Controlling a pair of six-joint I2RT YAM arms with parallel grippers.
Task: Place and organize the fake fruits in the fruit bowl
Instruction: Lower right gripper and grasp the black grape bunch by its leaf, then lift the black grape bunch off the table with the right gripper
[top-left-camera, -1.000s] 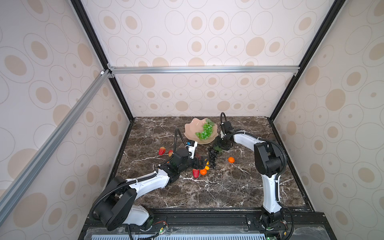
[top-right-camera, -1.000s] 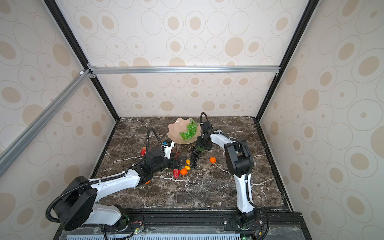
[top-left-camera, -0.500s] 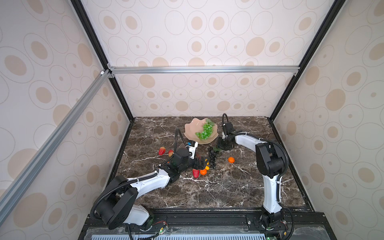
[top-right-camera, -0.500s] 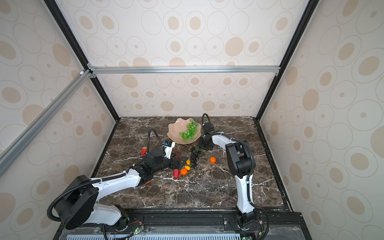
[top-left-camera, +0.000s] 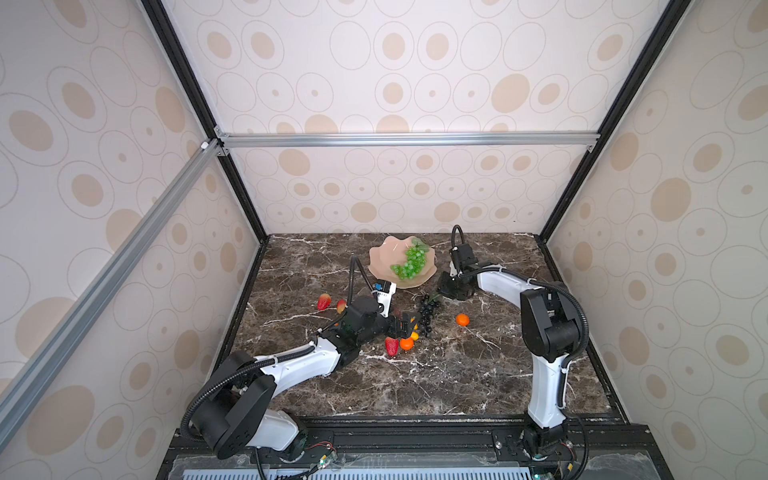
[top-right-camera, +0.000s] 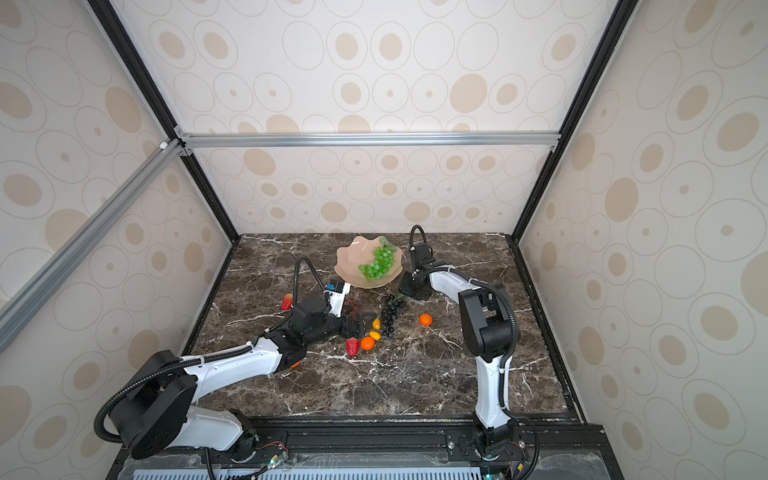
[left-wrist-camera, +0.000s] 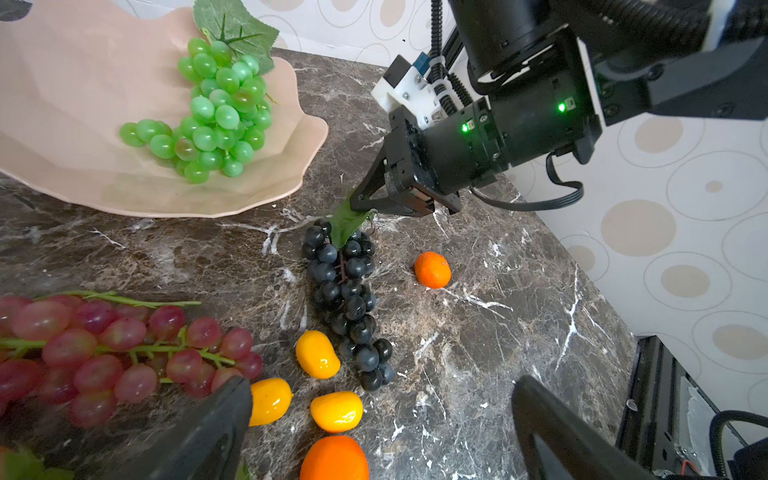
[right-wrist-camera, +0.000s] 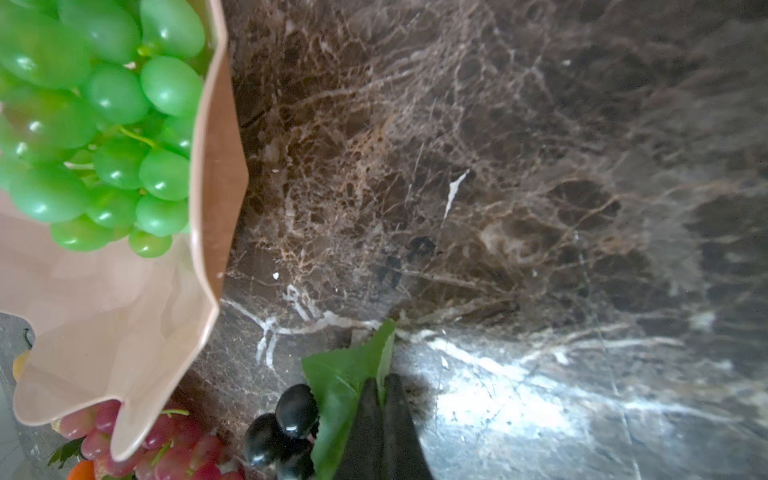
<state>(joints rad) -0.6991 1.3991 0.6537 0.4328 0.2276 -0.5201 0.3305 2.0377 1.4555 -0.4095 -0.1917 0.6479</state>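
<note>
Left wrist camera gives me the clearest look at the fake fruits. The black grape bunch (left-wrist-camera: 347, 303) lies flat on the marble table (left-wrist-camera: 519, 291), near the fruit bowl (left-wrist-camera: 249, 201) but not touching its rim. The pale pink bowl holds the green grape bunch (left-wrist-camera: 212, 116), which lies across its inside with a leaf over the far edge.

The right gripper (left-wrist-camera: 361, 208) is closed tight on the green leaf (left-wrist-camera: 347, 228) at the top of the black bunch. In the right wrist view its fingers (right-wrist-camera: 365, 428) are pressed together with the leaf edge between them. The grapes themselves rest on the table.

Beside the black bunch sit three little yellow ovals (left-wrist-camera: 317, 353) and one tangerine (left-wrist-camera: 432, 270) off on its own. A second tangerine (left-wrist-camera: 334, 457) lies just past the ovals. The red grape bunch (left-wrist-camera: 104, 353) sprawls on the table below the bowl.

My left gripper (left-wrist-camera: 381, 382) is spread wide and well up over this cluster, gripping nothing. One finger looks next to a yellow oval, but I cannot tell whether they touch.

In a top view I see one strawberry (top-left-camera: 391, 345) against the nearer tangerine and another strawberry (top-left-camera: 324, 301) well to the left. Patterned walls (top-left-camera: 395, 83) enclose the table.
</note>
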